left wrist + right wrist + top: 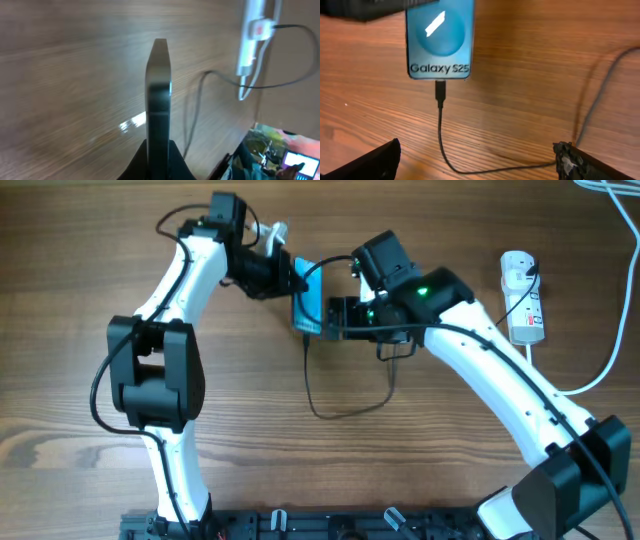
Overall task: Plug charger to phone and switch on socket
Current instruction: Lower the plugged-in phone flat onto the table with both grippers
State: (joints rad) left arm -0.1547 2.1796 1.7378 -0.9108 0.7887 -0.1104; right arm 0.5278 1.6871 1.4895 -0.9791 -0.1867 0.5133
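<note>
The phone point(309, 307) is in the air above the table's middle, and my left gripper point(288, 278) is shut on it. In the left wrist view the phone point(159, 90) shows edge-on between the jaws point(159, 152). In the right wrist view its teal screen point(440, 40) reads "Galaxy S25". The charger's plug tip point(440, 93) sits in the phone's bottom port. The black cable point(445, 150) loops across the wood to my right gripper's far finger. My right gripper point(475, 162) is open, just right of the phone point(336, 315). The white socket point(522, 298) lies at the far right.
The black charger cable point(318, 405) loops on the table in front of the phone. A thicker white cord point(612, 350) runs from the socket along the right edge. The socket also shows in the left wrist view point(252, 35), with the cable leading off it.
</note>
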